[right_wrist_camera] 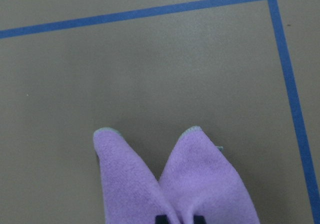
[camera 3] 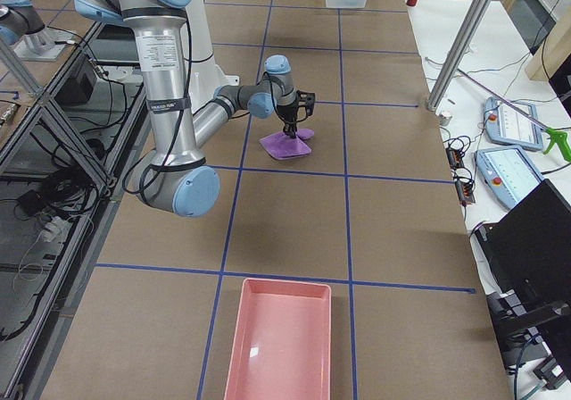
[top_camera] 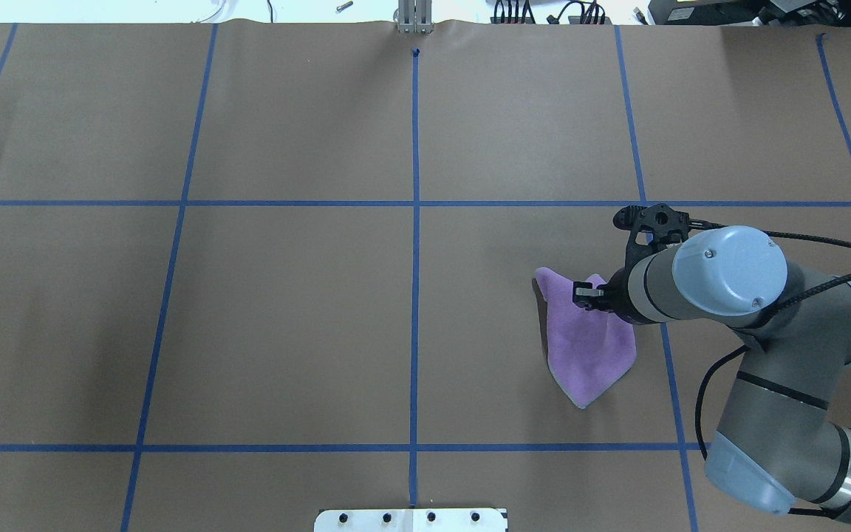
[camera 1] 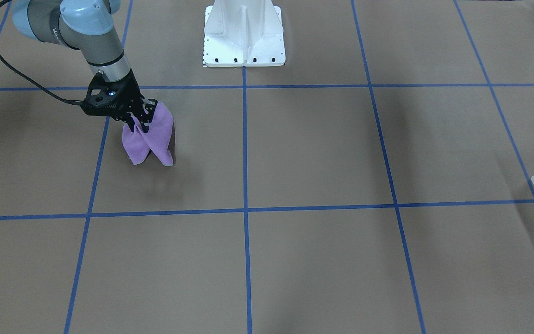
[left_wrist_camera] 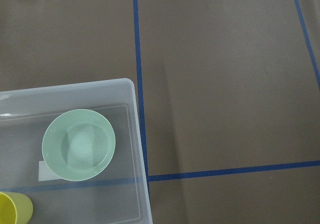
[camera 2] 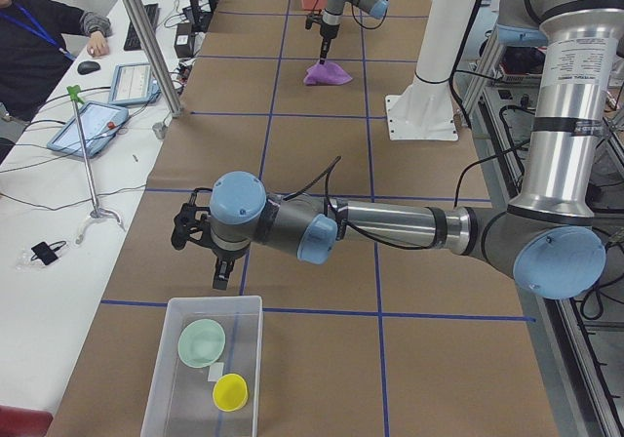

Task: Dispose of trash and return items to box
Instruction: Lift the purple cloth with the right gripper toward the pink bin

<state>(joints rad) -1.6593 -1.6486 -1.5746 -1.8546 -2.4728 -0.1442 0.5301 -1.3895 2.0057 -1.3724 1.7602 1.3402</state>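
Note:
My right gripper (camera 1: 142, 123) is closing on a purple cloth (camera 1: 149, 144) and pinches it up by its middle, so that two folds hang down toward the brown table. The cloth also shows in the overhead view (top_camera: 588, 347) and in the right wrist view (right_wrist_camera: 175, 184). The box (camera 2: 205, 364), a translucent whitish container, holds a green bowl (left_wrist_camera: 79, 145) and a yellow cup (left_wrist_camera: 14, 209). My left gripper (camera 2: 222, 281) hangs just beyond the box's far rim. It shows only in the left side view, so I cannot tell whether it is open or shut.
A pink tray (camera 3: 277, 337) lies at the table's end on my right side. The white robot base (camera 1: 244, 35) stands at the table's middle edge. Blue tape lines grid the brown table. An operator (camera 2: 39, 37) sits at a side desk with tablets.

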